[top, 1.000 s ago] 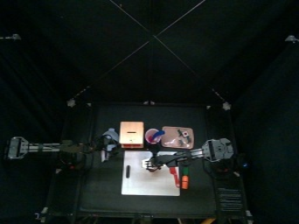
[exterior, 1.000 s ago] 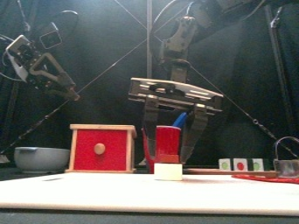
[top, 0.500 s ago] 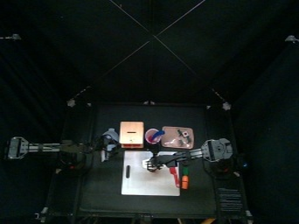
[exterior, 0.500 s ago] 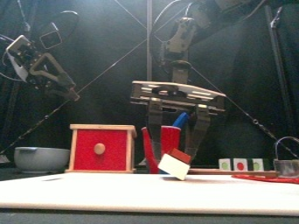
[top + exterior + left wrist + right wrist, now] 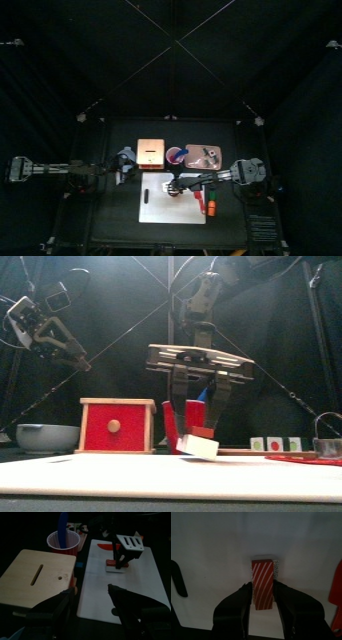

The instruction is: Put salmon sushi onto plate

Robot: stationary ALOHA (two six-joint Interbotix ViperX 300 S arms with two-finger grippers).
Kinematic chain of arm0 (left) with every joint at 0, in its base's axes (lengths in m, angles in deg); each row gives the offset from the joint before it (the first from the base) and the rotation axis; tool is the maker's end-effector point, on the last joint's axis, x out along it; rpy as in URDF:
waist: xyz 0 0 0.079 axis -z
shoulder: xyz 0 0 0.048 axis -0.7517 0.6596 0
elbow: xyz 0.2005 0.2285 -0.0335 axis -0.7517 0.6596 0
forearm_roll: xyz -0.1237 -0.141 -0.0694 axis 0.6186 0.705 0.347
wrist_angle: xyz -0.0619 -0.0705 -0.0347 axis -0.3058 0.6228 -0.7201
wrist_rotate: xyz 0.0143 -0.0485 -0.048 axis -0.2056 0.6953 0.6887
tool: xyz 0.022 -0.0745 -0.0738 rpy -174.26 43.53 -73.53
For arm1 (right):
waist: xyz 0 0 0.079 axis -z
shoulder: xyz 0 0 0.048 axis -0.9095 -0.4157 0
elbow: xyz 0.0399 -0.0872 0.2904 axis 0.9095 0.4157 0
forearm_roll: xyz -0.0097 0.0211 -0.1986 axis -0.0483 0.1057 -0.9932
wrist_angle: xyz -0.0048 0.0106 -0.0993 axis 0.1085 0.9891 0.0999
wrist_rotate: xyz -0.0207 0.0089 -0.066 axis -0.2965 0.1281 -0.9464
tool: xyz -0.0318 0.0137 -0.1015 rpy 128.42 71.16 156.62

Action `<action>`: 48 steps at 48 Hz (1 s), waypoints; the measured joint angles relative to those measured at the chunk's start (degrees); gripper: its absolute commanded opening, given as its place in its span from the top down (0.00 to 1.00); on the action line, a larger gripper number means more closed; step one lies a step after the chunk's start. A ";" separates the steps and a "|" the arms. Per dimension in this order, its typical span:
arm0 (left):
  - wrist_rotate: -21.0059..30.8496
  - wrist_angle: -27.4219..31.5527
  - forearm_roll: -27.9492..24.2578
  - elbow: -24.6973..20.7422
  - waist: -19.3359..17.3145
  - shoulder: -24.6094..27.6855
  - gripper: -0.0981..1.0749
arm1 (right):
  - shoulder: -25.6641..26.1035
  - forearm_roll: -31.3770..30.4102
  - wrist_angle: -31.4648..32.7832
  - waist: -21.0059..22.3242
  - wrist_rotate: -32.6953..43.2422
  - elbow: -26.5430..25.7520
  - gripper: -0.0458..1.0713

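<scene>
Right hand (image 5: 264, 587) is down on the white board (image 5: 174, 207), its two jaws pressed against the long sides of the salmon sushi (image 5: 262, 582). It's a grip. From the front, the piece (image 5: 201, 445) sits tilted between the jaws, one corner low over the board, near the middle of the worktop (image 5: 120, 215). The plate (image 5: 205, 155) lies apart from it, past the board toward the worktop's far edge, with a red cup (image 5: 178, 155) just beside it. The left hand (image 5: 90, 588) hangs with jaws spread by the worktop's left edge, next to a wooden box (image 5: 40, 569).
</scene>
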 measured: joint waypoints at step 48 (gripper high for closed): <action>0.09 0.18 0.09 0.62 -1.58 -0.09 0.14 | 14.59 -3.69 0.97 23.55 -20.30 18.28 0.17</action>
